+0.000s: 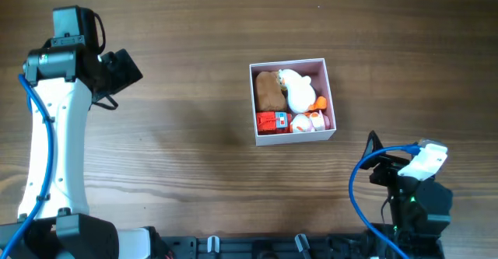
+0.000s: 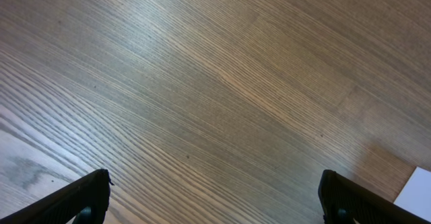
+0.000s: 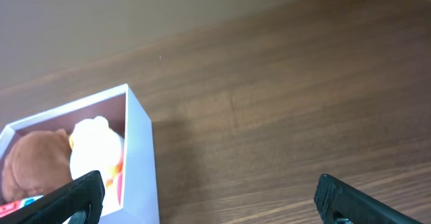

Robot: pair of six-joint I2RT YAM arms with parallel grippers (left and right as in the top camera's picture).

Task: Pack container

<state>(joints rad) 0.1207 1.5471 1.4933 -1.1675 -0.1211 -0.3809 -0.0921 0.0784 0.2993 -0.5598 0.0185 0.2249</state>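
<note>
One container [image 1: 296, 138], at least four small toys [image 1: 269, 90], two robot arms [image 1: 54, 134]

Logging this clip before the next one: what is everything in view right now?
container: one, white walls, pinkish inside, right of table centre
brown plush toy: one, brown, in container
white plush toy: one, white with orange, beside the brown one
red toy: one, red, in container
small round toys: count unclear, white and orange, beside the red toy
table: one, brown wood
left gripper: one, black, open, above bare wood
right gripper: one, black, open, near container
</note>
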